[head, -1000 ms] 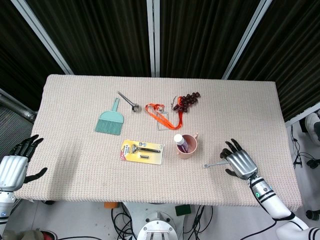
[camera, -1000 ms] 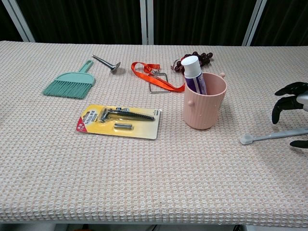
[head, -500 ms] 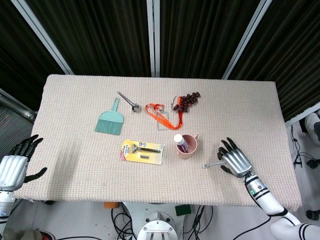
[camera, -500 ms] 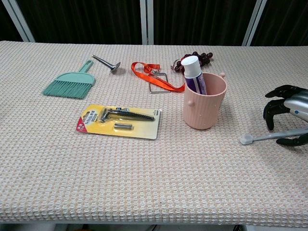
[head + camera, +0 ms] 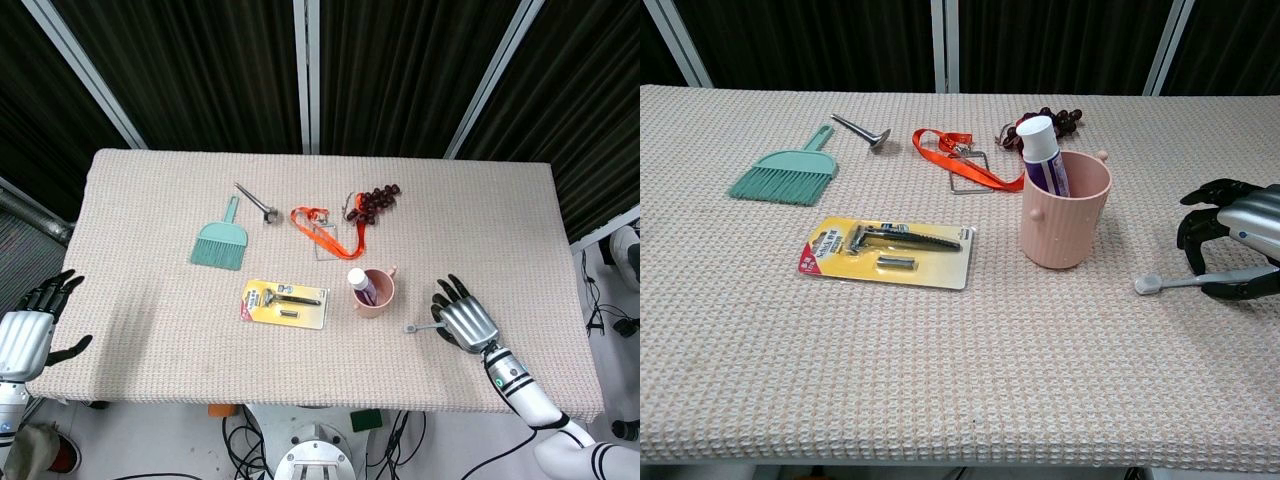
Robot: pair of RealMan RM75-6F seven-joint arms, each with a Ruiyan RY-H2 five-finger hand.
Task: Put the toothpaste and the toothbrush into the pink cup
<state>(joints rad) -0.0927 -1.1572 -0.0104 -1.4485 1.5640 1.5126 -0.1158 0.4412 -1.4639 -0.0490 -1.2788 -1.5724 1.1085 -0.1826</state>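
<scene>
The pink cup [image 5: 373,290] [image 5: 1065,220] stands right of the table's middle, with the purple, white-capped toothpaste [image 5: 359,283] [image 5: 1043,152] upright inside it. To its right the grey toothbrush [image 5: 418,326] [image 5: 1175,282] lies flat, head toward the cup. My right hand [image 5: 463,319] [image 5: 1230,240] is down at the handle end with its fingers closing around it. In the chest view the handle runs between fingers and thumb, and they are closing on it. My left hand [image 5: 28,335] hangs open off the table's left edge.
A yellow razor pack [image 5: 284,303] lies left of the cup. Behind it are a teal hand brush [image 5: 222,242], a metal tool [image 5: 257,203], an orange lanyard [image 5: 322,226] and dark beads [image 5: 374,200]. The table's front edge [image 5: 300,400] is near my right forearm.
My right hand has slid left along the toothbrush handle toward the cup. The brush head has shifted slightly left. The left hand has stayed put.
</scene>
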